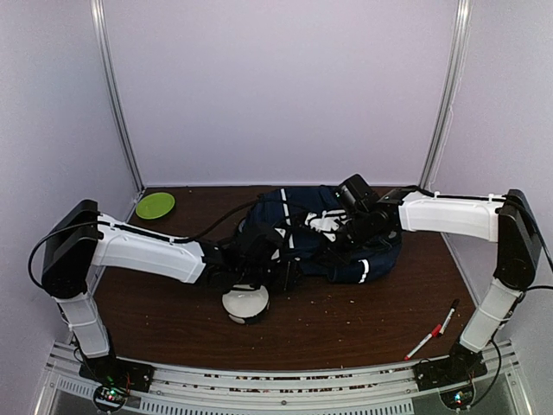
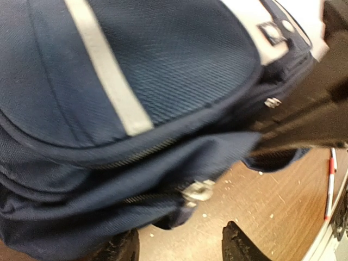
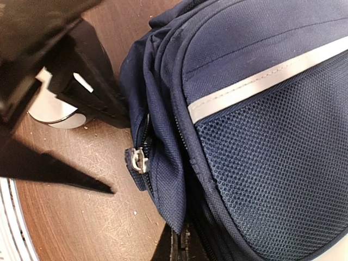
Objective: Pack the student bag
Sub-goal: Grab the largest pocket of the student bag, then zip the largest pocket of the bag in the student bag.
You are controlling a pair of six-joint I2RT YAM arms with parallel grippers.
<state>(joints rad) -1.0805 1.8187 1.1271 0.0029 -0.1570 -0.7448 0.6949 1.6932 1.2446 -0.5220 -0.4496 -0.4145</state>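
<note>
The student bag (image 1: 324, 232) is a navy backpack with white stripes, lying on the brown table between both arms. My left gripper (image 1: 278, 268) is at its near left side. In the left wrist view it (image 2: 179, 247) is open, with a silver zipper pull (image 2: 198, 191) just above the gap and the bag (image 2: 136, 70) filling the top. My right gripper (image 1: 350, 238) is over the bag's middle. In the right wrist view its fingers (image 3: 182, 247) are closed together on a fold of the bag's fabric (image 3: 168, 179), next to the same zipper pull (image 3: 138, 159).
A white round object (image 1: 245, 303) lies on the table in front of the bag, also in the right wrist view (image 3: 51, 111). A green plate (image 1: 155, 205) sits at the back left. Red-and-white markers (image 1: 432, 333) lie at the front right. Walls enclose the table.
</note>
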